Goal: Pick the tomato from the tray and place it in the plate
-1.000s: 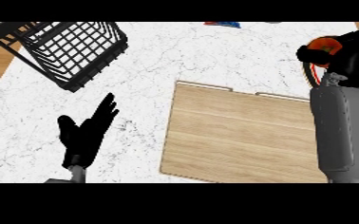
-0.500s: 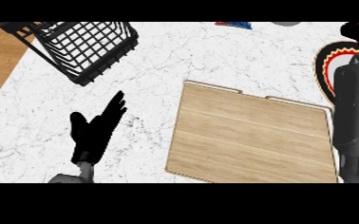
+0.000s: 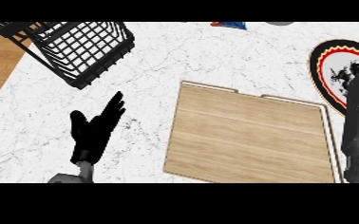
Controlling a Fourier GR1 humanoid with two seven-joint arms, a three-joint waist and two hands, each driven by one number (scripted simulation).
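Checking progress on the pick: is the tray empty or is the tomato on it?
Empty: the wooden tray shows only bare boards, no tomato. Whether the tomato is on the plate cannot be told; the right arm hides part of it.

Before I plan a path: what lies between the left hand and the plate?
In the head view, the wooden tray lies between the left hand and the plate.
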